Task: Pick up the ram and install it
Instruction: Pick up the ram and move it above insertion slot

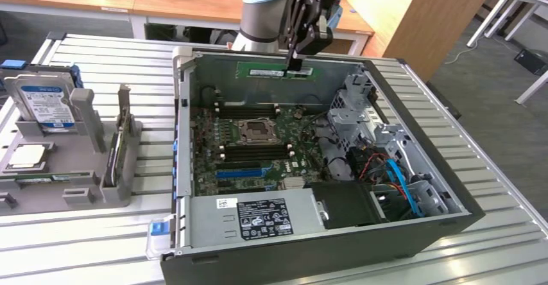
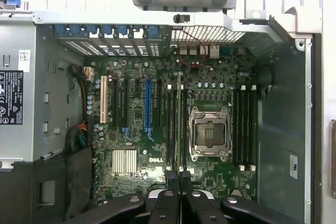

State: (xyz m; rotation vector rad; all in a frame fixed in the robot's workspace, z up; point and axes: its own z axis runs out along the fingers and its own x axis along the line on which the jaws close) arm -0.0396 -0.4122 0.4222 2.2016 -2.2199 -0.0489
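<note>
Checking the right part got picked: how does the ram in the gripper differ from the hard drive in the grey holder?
The ram is a long, thin green stick; the hard drive is a boxy silver block with a blue-and-white label. The ram hangs over the computer case; the hard drive stands in the grey holder. The gripper is shut on the ram; the hard drive is not gripped. Neither sits on the motherboard.
</note>
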